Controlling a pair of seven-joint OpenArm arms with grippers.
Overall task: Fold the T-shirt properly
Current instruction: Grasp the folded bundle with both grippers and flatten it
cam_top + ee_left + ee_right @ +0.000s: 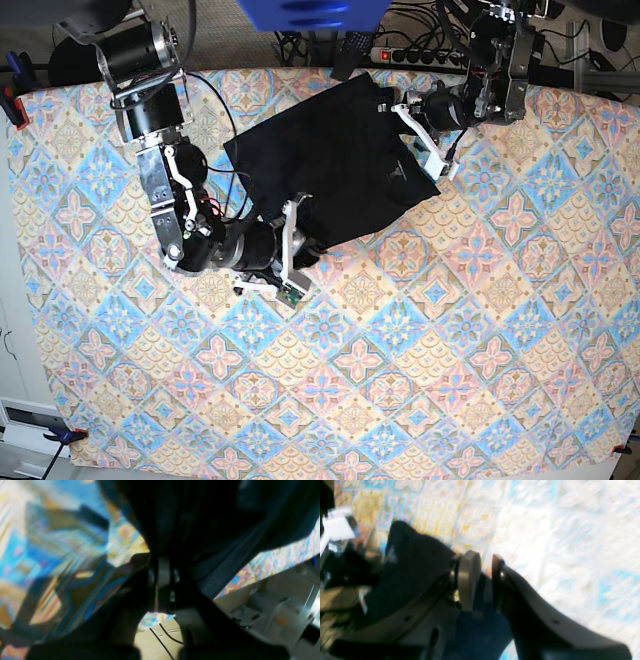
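Note:
The black T-shirt [330, 165] lies partly bunched on the patterned table, towards the back middle. My left gripper [410, 125] is at its right edge, and in the left wrist view it [165, 561] is shut on the T-shirt [200, 517], whose dark cloth drapes over and around the fingers. My right gripper [300, 228] is at the shirt's near edge. Seen from the right wrist, dark cloth of the T-shirt [415, 562] fills the narrow gap between the fingers [468, 580] of the gripper [486, 561]. Both wrist views are blurred.
A colourful tiled tablecloth [420, 330] covers the whole table. A power strip [420, 55] and cables lie beyond the back edge. The table's edge [262, 567] passes close under the left gripper, with room clutter below it. Clamps [10, 105] grip the table's left edge.

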